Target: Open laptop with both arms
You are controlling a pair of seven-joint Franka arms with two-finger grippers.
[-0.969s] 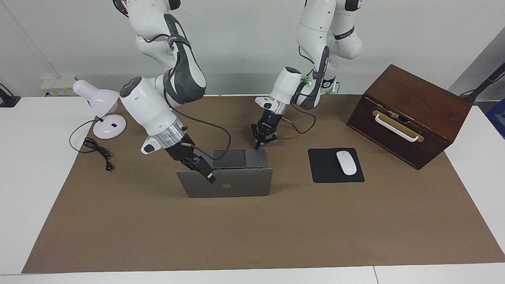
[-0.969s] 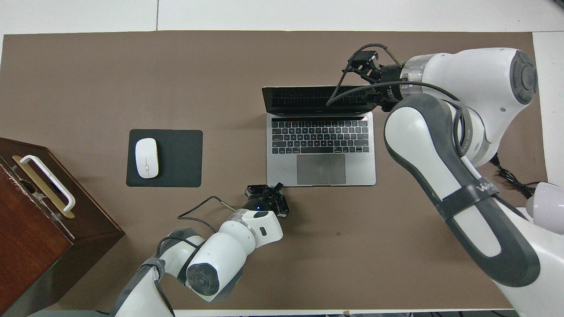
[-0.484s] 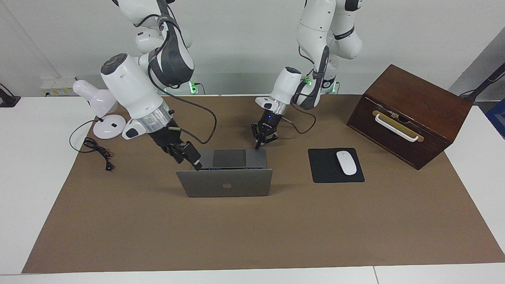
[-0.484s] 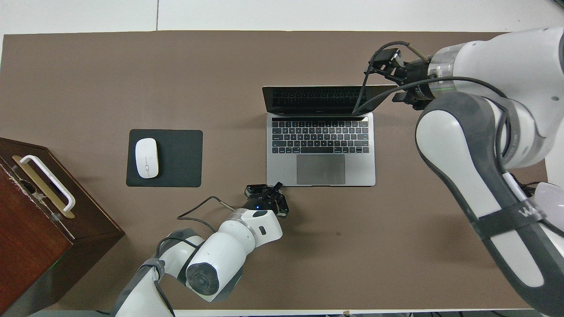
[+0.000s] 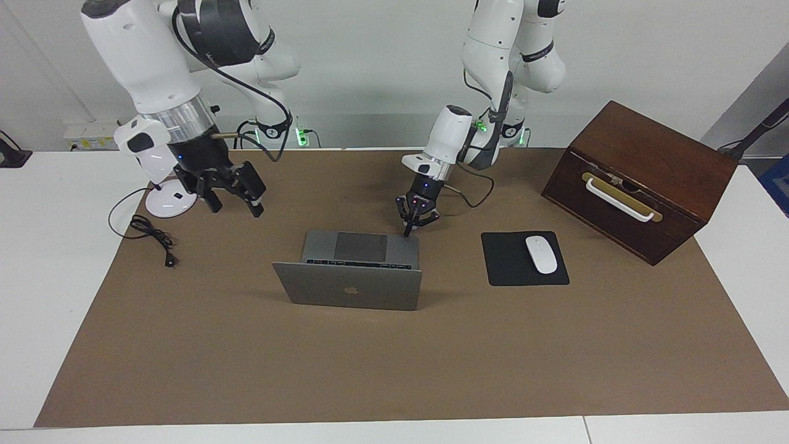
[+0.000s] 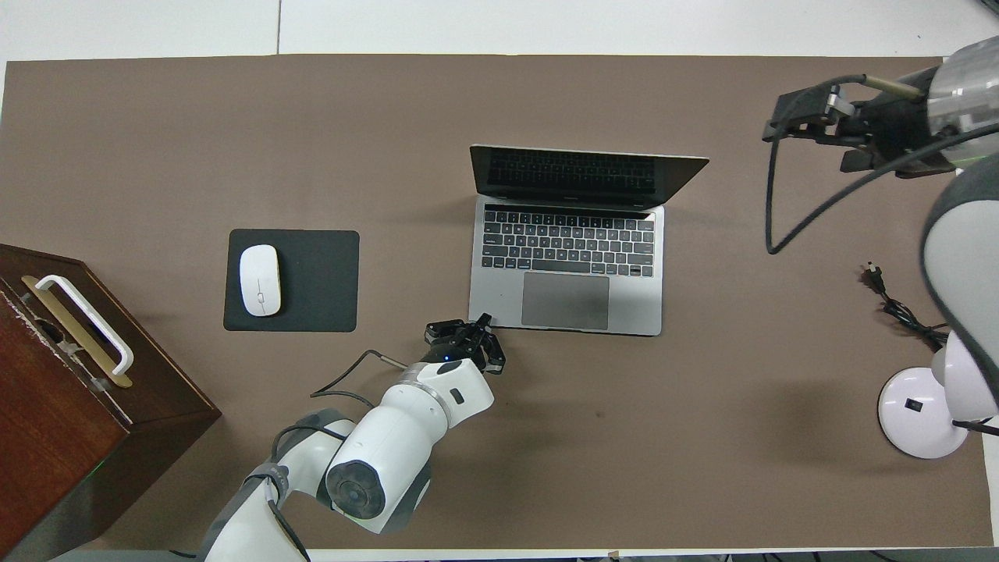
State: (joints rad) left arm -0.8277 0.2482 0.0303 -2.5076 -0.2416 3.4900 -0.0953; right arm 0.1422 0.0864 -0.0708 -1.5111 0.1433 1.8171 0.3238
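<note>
Facing view shows your right gripper [image 5: 237,192] has lifted clear toward ten o'clock of the laptop [image 5: 351,288], jaws parted, empty. Left gripper [image 5: 409,230], fingertips pinched together, still presses the deck corner. Lid stands open mid-mat; the task looks essentially finished.

Laptop [image 6: 567,265] open, lid raised. Left claw [image 6: 485,320], tips together, at the deck's corner nearest the robots. Right claw [image 6: 808,117] well apart from the laptop, above bare mat [image 6: 234,133].
</note>
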